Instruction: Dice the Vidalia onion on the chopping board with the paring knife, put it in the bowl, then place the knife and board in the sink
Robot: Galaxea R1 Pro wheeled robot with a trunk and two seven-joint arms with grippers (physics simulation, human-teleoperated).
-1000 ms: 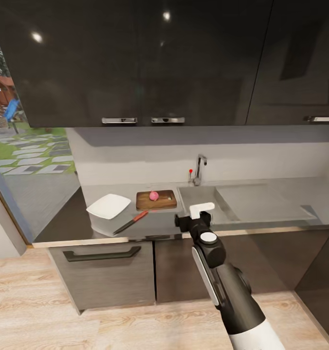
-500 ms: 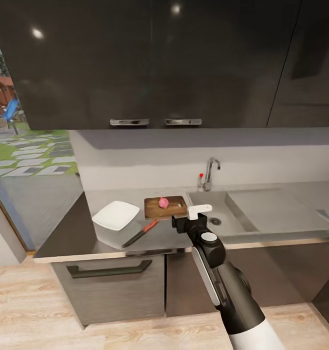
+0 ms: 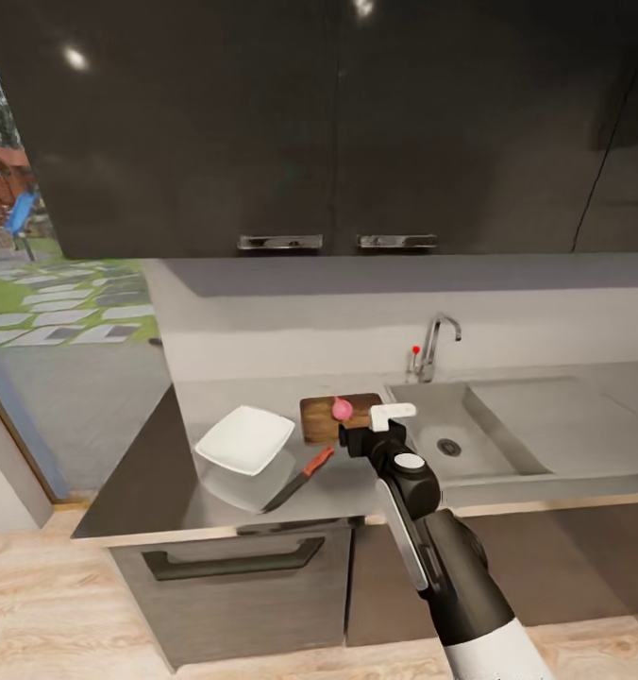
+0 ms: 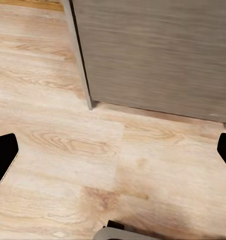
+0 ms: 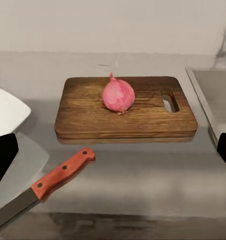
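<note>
Onion (image 5: 118, 95) sits whole on our chopping board (image 5: 126, 107) near the countertop's (image 3: 347, 486) back edge. Our right gripper (image 3: 380, 425) hovers spread; knife (image 5: 52, 180) lies nearer the front edge.

Dark glossy wall cabinets (image 3: 357, 123) above pale wood floor (image 3: 45, 604).

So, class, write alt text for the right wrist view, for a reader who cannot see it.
A whole pink onion sits on a dark wooden chopping board on a grey countertop. In front of the board lies a paring knife with a reddish handle, beside the edge of a white bowl. The right gripper's dark fingertips frame the view, spread open.
</note>
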